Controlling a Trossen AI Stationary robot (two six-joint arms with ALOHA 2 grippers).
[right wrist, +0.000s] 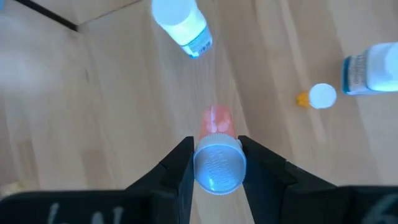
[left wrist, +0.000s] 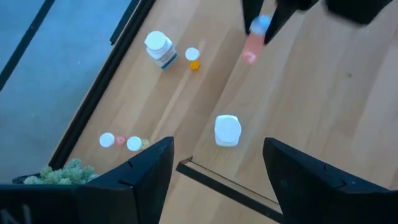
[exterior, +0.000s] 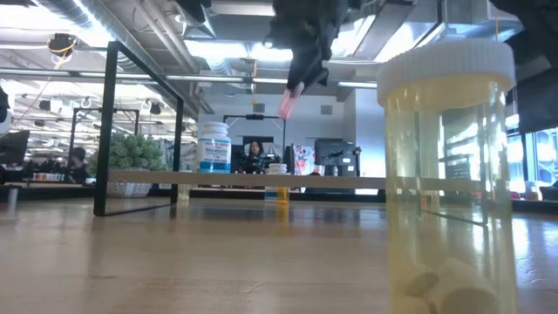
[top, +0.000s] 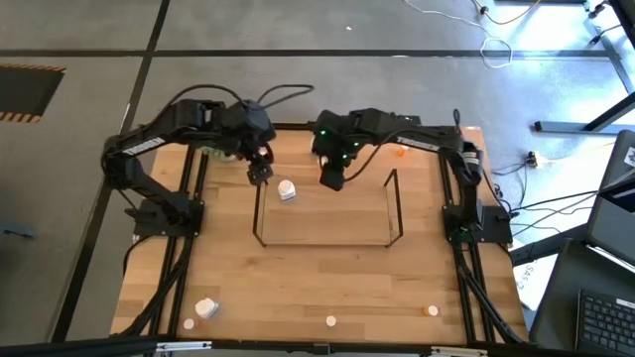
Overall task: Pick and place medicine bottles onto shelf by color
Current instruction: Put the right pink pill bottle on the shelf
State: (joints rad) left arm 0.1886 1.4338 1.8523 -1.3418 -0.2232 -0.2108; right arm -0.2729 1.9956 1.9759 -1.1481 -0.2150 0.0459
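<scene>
- From my overhead camera I see a grey concrete floor (top: 89, 30) around the wooden table (top: 317, 283), with cables (top: 516, 45) trailing at the upper right
- A laptop (top: 605, 317) sits off the table's right corner
- At table level I look into an open office: exposed ceiling ducts (exterior: 131, 35), bright strip lights, monitors (exterior: 336, 155), a seated person (exterior: 255, 155)

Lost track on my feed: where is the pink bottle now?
The right gripper holds the pink bottle above the table, near the shelf's far edge, beside the white bottle.
</scene>
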